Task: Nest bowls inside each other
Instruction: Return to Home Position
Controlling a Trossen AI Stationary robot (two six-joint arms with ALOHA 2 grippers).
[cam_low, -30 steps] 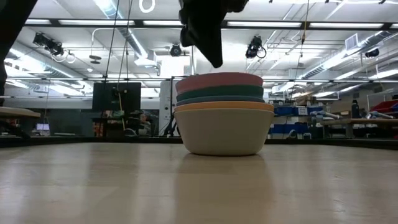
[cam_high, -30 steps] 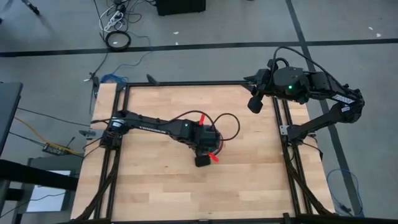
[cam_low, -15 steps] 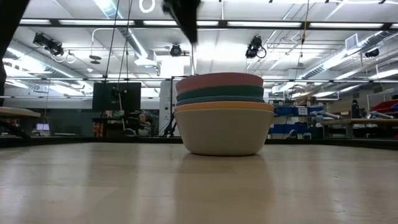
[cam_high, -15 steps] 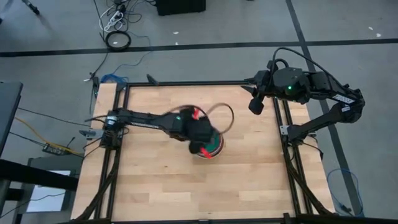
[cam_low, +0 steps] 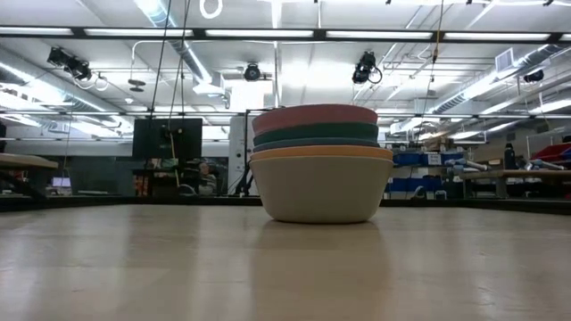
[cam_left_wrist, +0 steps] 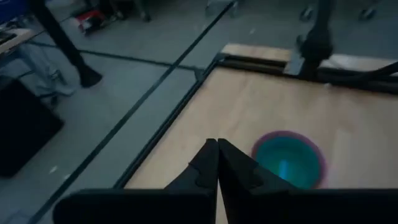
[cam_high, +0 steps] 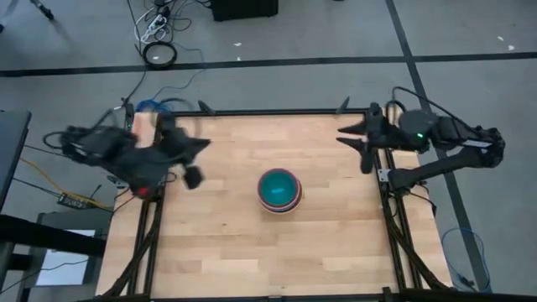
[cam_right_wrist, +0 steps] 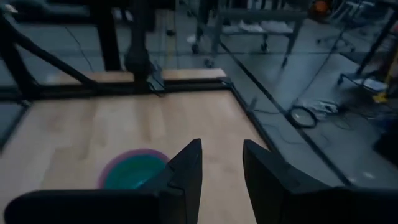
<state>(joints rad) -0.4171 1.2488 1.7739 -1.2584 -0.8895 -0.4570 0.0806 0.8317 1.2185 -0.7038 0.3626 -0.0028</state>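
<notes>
A single stack of bowls [cam_high: 278, 190] stands near the middle of the wooden counter [cam_high: 226, 243], well apart from both robot arms. Seen level across the counter, a pale grey bowl [cam_low: 317, 192] sits at the bottom, with the rims of an orange bowl [cam_low: 321, 153], a blue bowl [cam_low: 317, 143], a dark green bowl [cam_low: 317, 131] and a pink bowl [cam_low: 317, 116] rising in bands above it. From overhead, a cyan bowl [cam_high: 277, 188] fills the inside of the stack, ringed by the pink rim; any other bowls nested between them cannot be made out. The left arm [cam_high: 126, 159] is folded over the counter's left edge, and the left arm's jaws are pressed together with nothing between them, pointing across the wood toward the stack. The right arm [cam_high: 436, 134] is folded at the counter's right edge by the far corner; the right arm's jaws stand apart, empty, likewise facing the stack. Both hang clear of the bowls. Beyond the counter, a workshop hall with rows of ceiling lights [cam_low: 384, 34] fills the background.
</notes>
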